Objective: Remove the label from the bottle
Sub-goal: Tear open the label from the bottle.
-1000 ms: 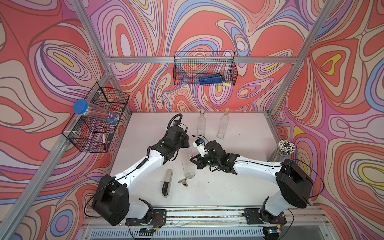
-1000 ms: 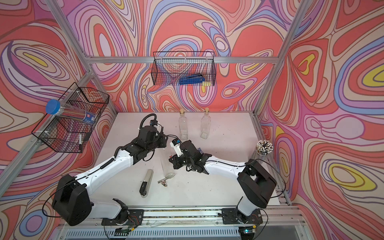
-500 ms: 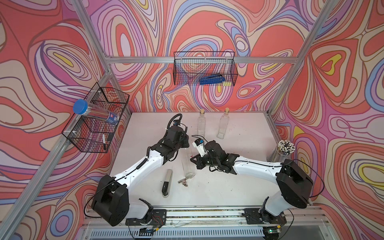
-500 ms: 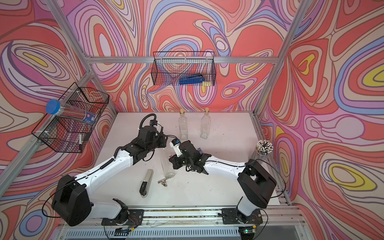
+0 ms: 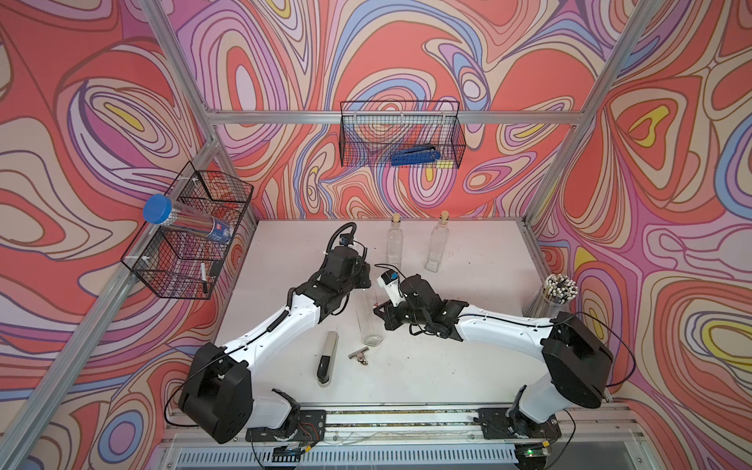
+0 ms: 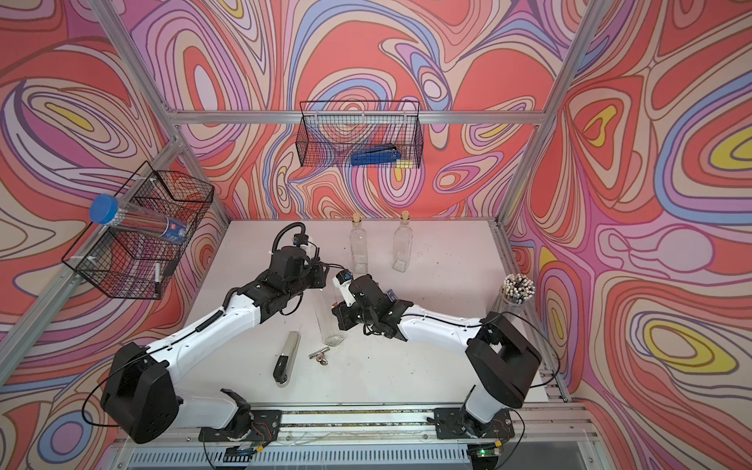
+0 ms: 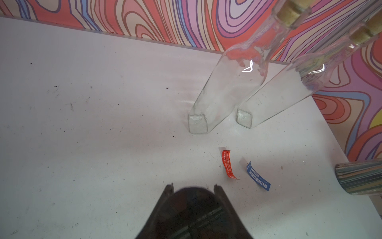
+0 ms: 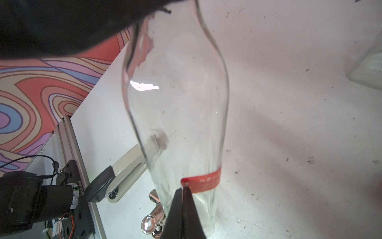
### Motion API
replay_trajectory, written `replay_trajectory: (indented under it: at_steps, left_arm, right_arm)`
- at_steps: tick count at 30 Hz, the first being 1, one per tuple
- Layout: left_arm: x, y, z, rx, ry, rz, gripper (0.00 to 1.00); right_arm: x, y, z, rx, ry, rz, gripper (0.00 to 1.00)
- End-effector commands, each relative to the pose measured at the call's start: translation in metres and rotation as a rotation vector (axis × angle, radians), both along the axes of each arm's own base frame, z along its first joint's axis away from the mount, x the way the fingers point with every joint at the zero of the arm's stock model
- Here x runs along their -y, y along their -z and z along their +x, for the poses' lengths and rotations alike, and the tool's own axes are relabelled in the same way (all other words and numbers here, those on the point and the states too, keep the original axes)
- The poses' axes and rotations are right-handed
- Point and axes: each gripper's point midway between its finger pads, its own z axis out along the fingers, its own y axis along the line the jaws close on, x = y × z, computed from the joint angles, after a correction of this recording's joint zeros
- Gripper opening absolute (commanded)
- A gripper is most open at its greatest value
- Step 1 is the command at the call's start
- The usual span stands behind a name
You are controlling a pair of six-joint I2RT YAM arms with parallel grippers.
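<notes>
Left gripper: My left gripper (image 5: pixel 363 280) is clamped nearly shut on the neck of the clear glass bottle (image 5: pixel 369 321). It steadies the bottle on its base on the white counter (image 5: pixel 468 366), between my two arms.
Beside the base: A silver tool with a black grip (image 5: pixel 328 358) and a steel binder clip (image 5: pixel 358 355) lie just beside the bottle's foot, with neither gripper on them.
Label: The red paper label (image 8: pixel 204 181) wraps around the middle of the bottle, well above its base. It looks flat against the glass.
Right gripper: My right gripper (image 8: pixel 184 189) is pinched fully closed, its tips touching the label's lower corner. I cannot tell whether any paper is caught between them.
Behind: At the back stand two spare corked glass bottles (image 5: pixel 394 248), both bare. A red strip (image 7: pixel 227 164) and a blue strip (image 7: pixel 258 177) lie loose on the counter near them.
Change: Over the last second nothing has visibly shifted. Both arms sit where they were and the label has not lifted.
Meaning: I judge the peel to be stalled at the corner, with the label on and the task unfinished. The next move calls for a pull along the glass while my left grip holds firm. A slipped pinch would leave the paper in place.
</notes>
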Motion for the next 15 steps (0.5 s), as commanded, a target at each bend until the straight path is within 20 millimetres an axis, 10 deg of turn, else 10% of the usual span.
replay_trajectory:
  at_steps: [1,15]
  left_arm:
    - [0.0066,-0.0086,-0.0100,0.006,0.050,-0.029,0.00]
    - [0.0046,-0.0105,-0.0130,0.009,0.053,-0.023,0.00]
  right_arm:
    - [0.0189,0.0160,0.0168,0.013,0.098,-0.091,0.00]
    - [0.0248,0.0170,0.0194,0.015,0.126,-0.116,0.00]
